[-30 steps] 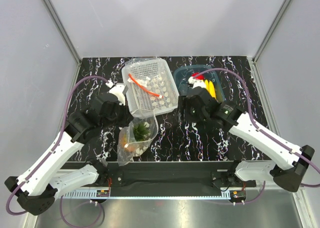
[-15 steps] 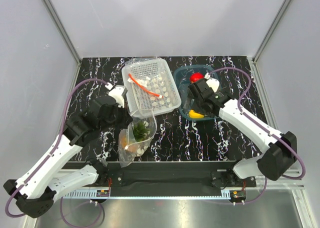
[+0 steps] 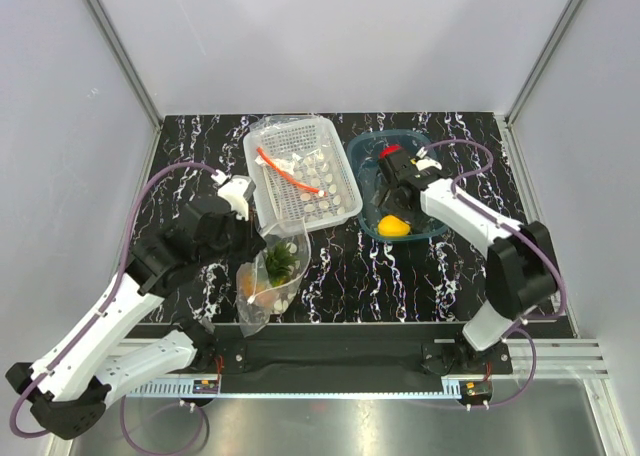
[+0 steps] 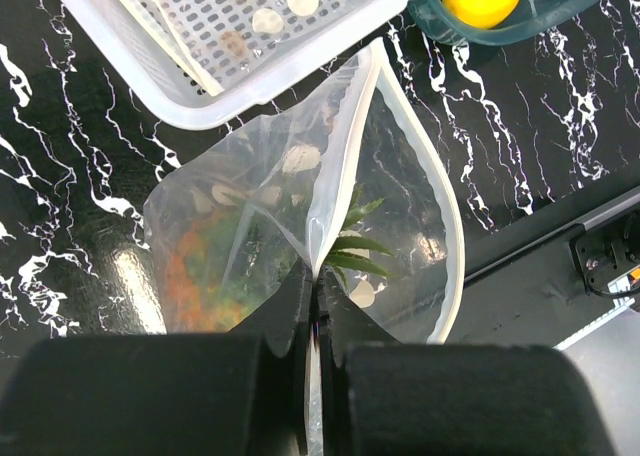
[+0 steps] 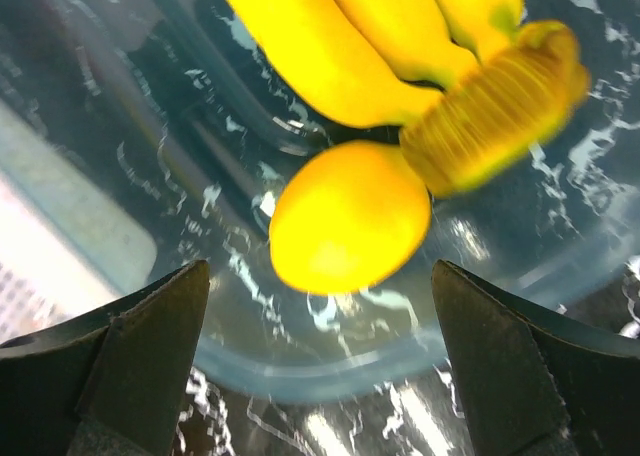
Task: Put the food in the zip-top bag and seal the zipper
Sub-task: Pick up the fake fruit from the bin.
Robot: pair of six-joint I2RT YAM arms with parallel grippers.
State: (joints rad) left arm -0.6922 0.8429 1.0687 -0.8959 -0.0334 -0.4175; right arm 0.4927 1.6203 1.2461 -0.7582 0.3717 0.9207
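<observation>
The zip-top bag (image 3: 272, 274) lies at the table's front left with its mouth open, and it also shows in the left wrist view (image 4: 260, 206). Its white zipper (image 4: 443, 211) curves along the mouth edge. The orange piece with green leaves (image 4: 200, 266) is inside. My left gripper (image 4: 318, 296) is shut on the near mouth edge of the bag. My right gripper (image 5: 320, 376) is open over the blue-tinted tub (image 3: 432, 232), just above the lemon (image 5: 350, 216). The banana bunch (image 5: 390, 26) lies beside the lemon. The red fruit (image 3: 390, 153) sits at the tub's far end.
A white perforated basket (image 3: 262, 191) with a red strip and white dotted pieces stands between the bag and the tub, touching the bag's far corner. The lemon lies below and between my right fingers. The table's front rail is just in front of the bag.
My right arm has swung from the table's middle to over the tub, gripper open above the lemon, which is now uncovered. The left gripper still holds the bag, hardly moved.
</observation>
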